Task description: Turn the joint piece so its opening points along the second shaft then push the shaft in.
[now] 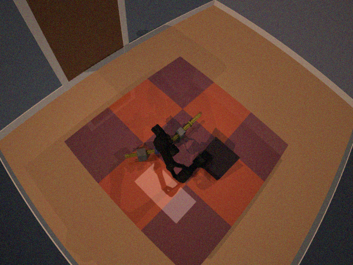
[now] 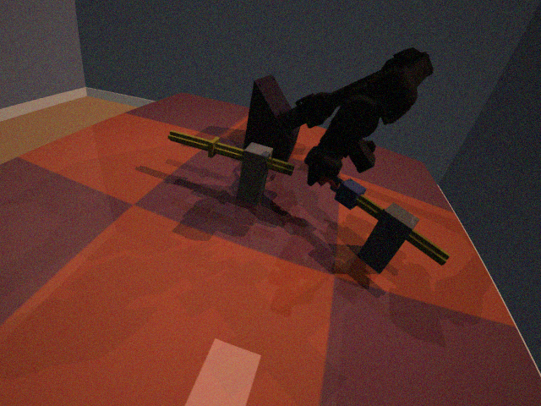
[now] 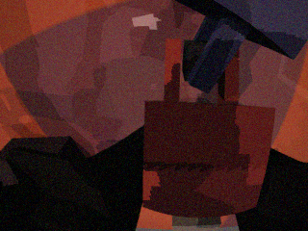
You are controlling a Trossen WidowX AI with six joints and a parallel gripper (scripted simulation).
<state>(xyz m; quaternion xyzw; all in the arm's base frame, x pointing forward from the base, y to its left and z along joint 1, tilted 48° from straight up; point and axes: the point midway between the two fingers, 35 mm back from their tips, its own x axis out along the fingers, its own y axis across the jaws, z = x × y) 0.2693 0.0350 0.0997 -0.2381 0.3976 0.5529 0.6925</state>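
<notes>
The first shaft, yellow and ribbed (image 1: 130,155) (image 2: 430,248), sits in a grey block (image 1: 141,154) (image 2: 384,240). A blue hinge part (image 2: 349,193) (image 3: 218,53) is on its inner end. The dark red square joint piece (image 3: 192,135) is forked onto it. My gripper (image 3: 185,127) is shut on the joint piece, a black finger on each side; the arm hides it in the top view. The second yellow shaft (image 1: 195,118) (image 2: 188,139) runs through another grey block (image 1: 180,132) (image 2: 252,185). Its near end is apart from the joint piece. The opening's inside is hidden.
The second shaft carries a yellow collar (image 1: 190,123) (image 2: 213,146) on its outer part. The black arm (image 1: 165,147) (image 2: 363,113) reaches over from its dark base (image 1: 222,159) (image 2: 262,117). A pale rectangular patch (image 1: 176,205) (image 2: 225,371) is on the checkered surface.
</notes>
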